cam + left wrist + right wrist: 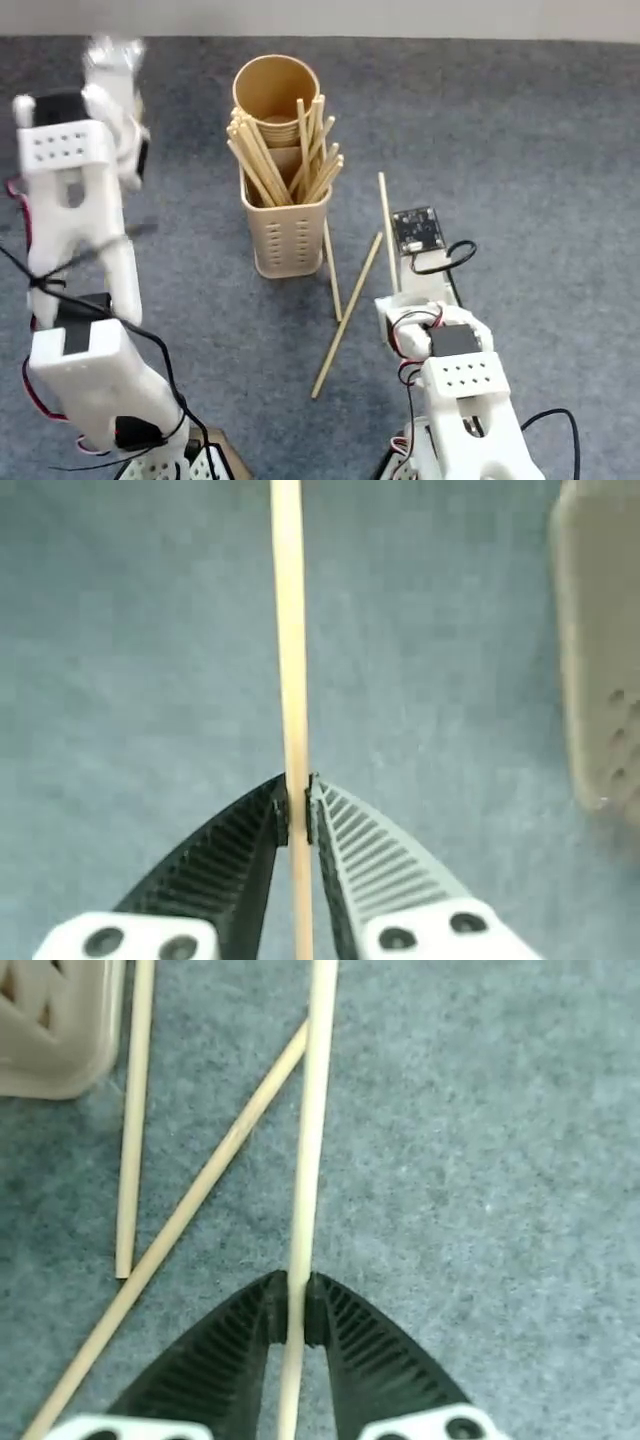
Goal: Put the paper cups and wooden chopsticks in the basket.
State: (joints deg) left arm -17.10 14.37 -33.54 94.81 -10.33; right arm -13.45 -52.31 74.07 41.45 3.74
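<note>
Wrist views show left hand [297,792] and right hand [294,1285] each pinching a chopstick [289,630].

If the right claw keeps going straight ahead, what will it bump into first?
Probably the slanted chopstick on the mat, whose end meets the held chopstick ahead of the right claw; it might pass above.

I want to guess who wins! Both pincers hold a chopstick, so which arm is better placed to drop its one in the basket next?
Probably left. The left pincer, shut on one chopstick, is raised and moving in the high view. The right pincer grips another chopstick but stays still, low over the table.
</note>
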